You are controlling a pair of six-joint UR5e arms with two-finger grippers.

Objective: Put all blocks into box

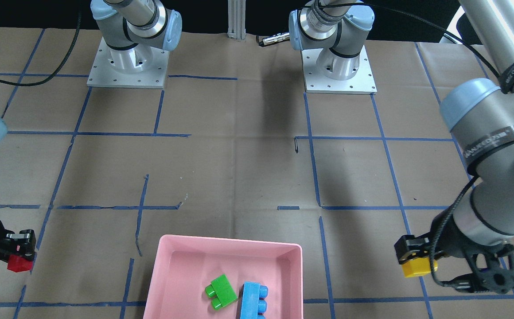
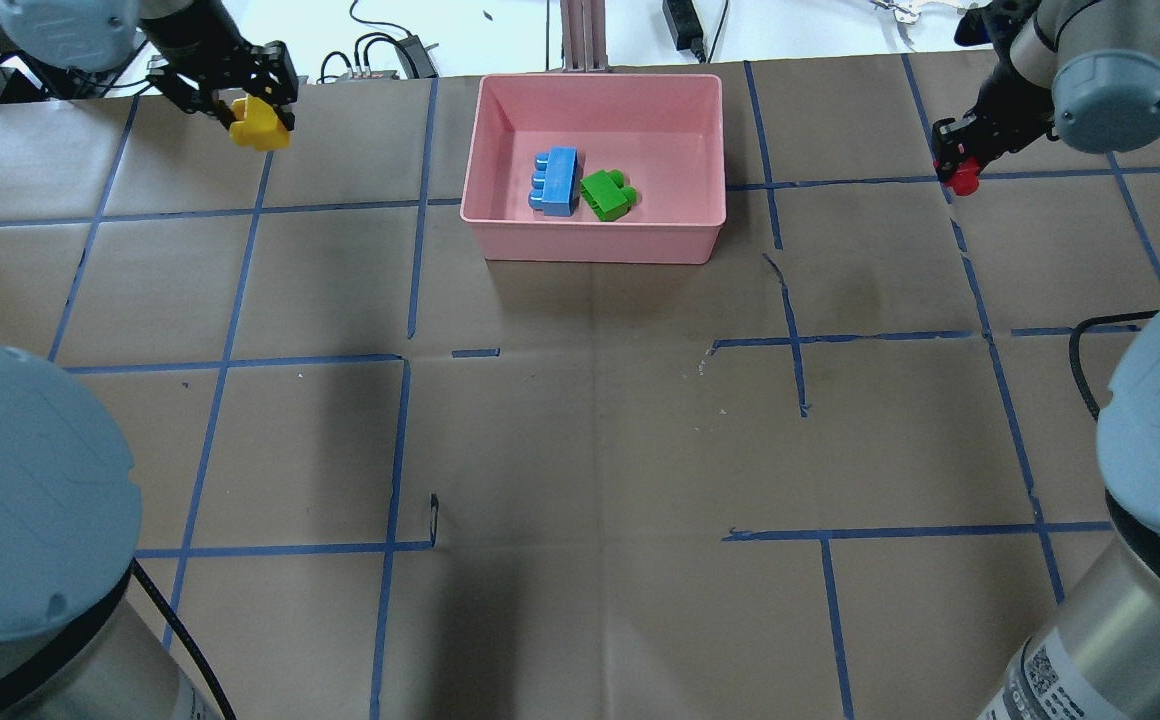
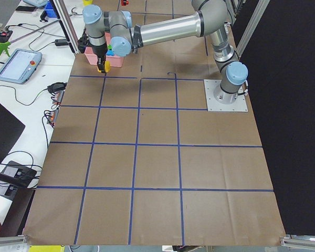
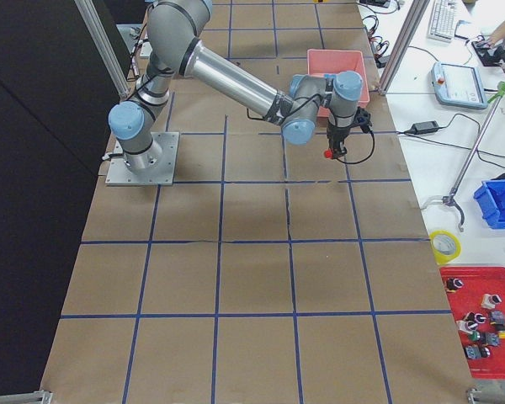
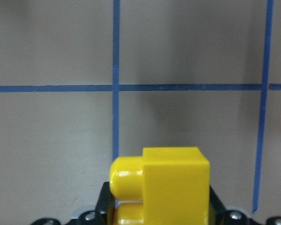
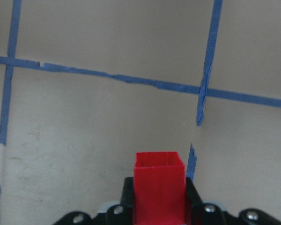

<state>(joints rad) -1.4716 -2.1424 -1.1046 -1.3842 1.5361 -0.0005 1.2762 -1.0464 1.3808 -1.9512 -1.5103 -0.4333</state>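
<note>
The pink box (image 2: pixel 600 240) (image 1: pixel 164 283) stands at the table's far middle in the overhead view, holding the blue block (image 2: pixel 557 180) (image 1: pixel 252 303) and the green block (image 2: pixel 608 194) (image 1: pixel 221 291) side by side. My left gripper (image 2: pixel 252 118) (image 1: pixel 416 263) is shut on the yellow block (image 2: pixel 258 124) (image 1: pixel 418 266) (image 5: pixel 171 185), lifted above the table well to the box's left in the overhead view. My right gripper (image 2: pixel 958 175) (image 1: pixel 20 261) is shut on the small red block (image 2: pixel 961 182) (image 1: pixel 19 263) (image 6: pixel 159 192), raised off the paper to the box's right.
Brown paper with blue tape grid lines covers the table (image 2: pixel 580 430). The two arm bases (image 1: pixel 127 62) (image 1: pixel 339 66) are bolted at the robot's side. Cables, a teach pendant (image 3: pixel 18 65) and bins (image 4: pixel 501 202) lie on side benches beyond the table edges.
</note>
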